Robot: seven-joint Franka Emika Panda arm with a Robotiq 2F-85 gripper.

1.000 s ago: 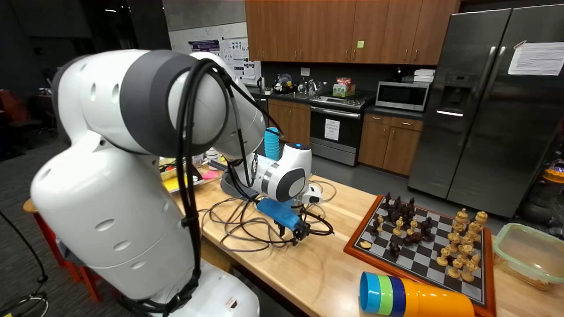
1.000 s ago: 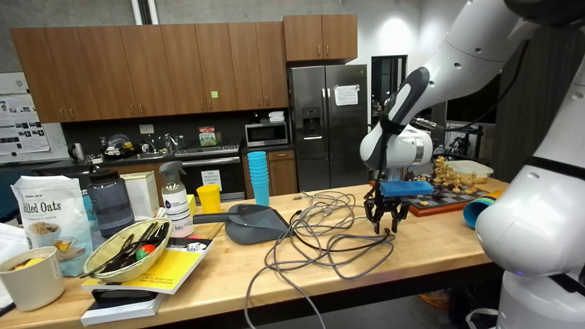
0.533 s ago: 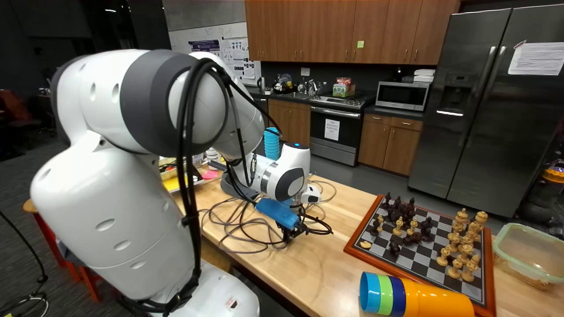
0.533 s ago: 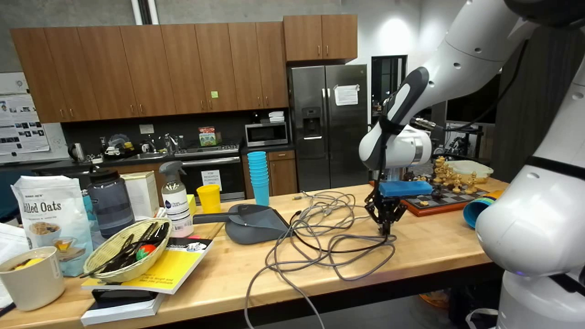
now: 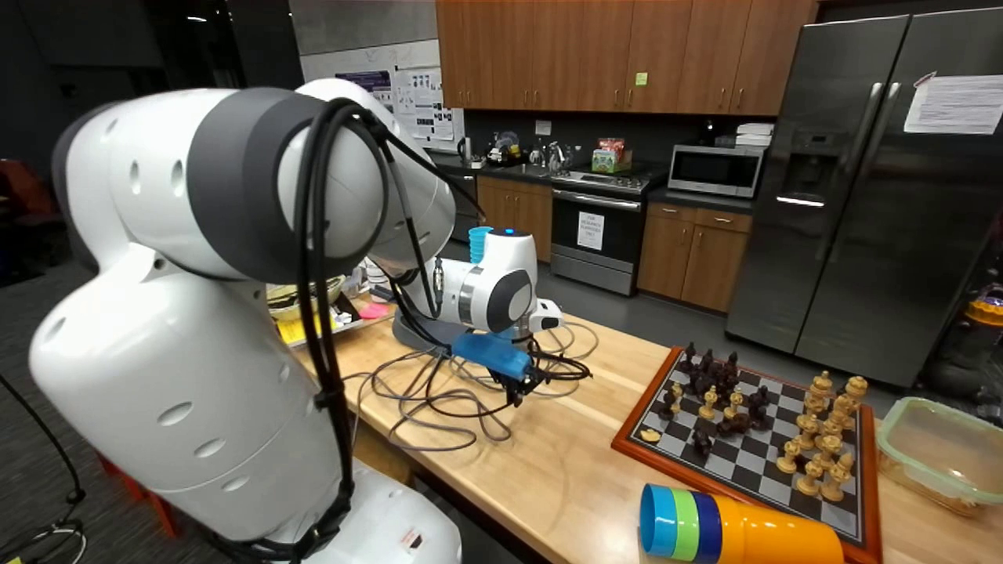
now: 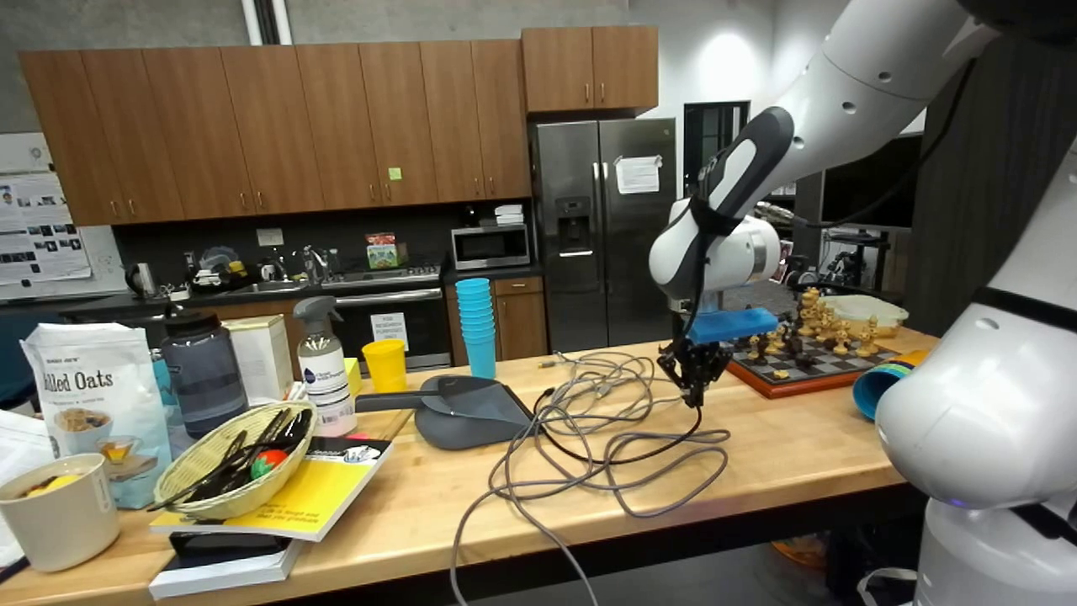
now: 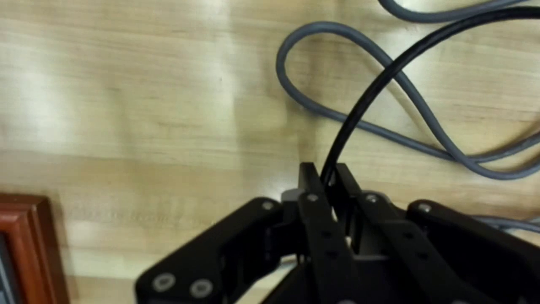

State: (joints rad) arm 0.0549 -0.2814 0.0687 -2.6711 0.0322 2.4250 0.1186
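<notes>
My gripper (image 7: pixel 324 166) is shut on a thin black cable (image 7: pixel 358 107), near one end of it. In the wrist view the cable runs up and right from between the fingertips, crossing over a loop of grey cable (image 7: pixel 290 88) on the wooden table. In an exterior view the gripper (image 6: pixel 693 399) is a little above the table, and the black cable (image 6: pixel 639 459) hangs from it down to the tangled grey cable (image 6: pixel 656 512). In an exterior view the gripper (image 5: pixel 515 398) is partly hidden behind its blue part (image 5: pixel 492 354). The held cable end is hidden between the fingers.
A chessboard (image 5: pixel 644 398) with pieces, stacked cups (image 5: pixel 776 536) on their side and a plastic container (image 5: pixel 940 450) stand on one side. A grey dustpan (image 6: pixel 467 418), blue cup stack (image 6: pixel 477 337), yellow cup (image 6: pixel 385 366), spray bottle (image 6: pixel 326 379) and basket (image 6: pixel 189 450) stand on the other.
A second ago my gripper was open, low around the black cable's end. It then closed on the cable. Now it is higher and slightly farther from the chessboard's front, with the cable raised.
</notes>
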